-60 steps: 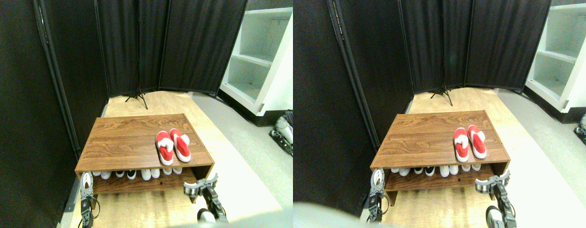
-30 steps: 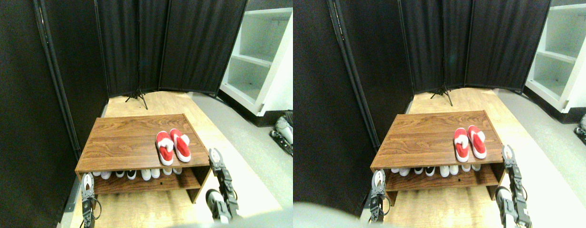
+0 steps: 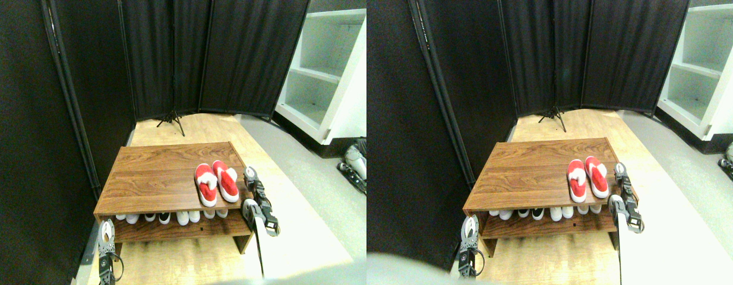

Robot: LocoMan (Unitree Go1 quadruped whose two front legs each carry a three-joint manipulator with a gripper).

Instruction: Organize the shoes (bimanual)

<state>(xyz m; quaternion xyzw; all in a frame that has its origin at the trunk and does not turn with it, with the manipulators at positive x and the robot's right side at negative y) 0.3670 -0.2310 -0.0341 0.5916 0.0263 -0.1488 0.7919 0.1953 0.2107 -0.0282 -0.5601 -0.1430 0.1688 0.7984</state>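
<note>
The two red shoes lie side by side on the right part of the wooden shoe rack's top, toes toward me, each with a white patch and a white sole edge. My right gripper is raised on its pale arm just right of the right shoe, at the rack's right edge; it holds nothing. My left gripper stays low at the rack's front left corner, below the top board, far from the shoes.
A row of white and black shoe toes fills the rack's lower shelf. Black folding screens stand behind and to the left. A white shelf unit is at the back right, with a dark object on the floor beside it.
My right arm has swung up and to the left, bringing its gripper from beside the rack's front right corner up next to the right shoe. My left gripper has sunk a little.
</note>
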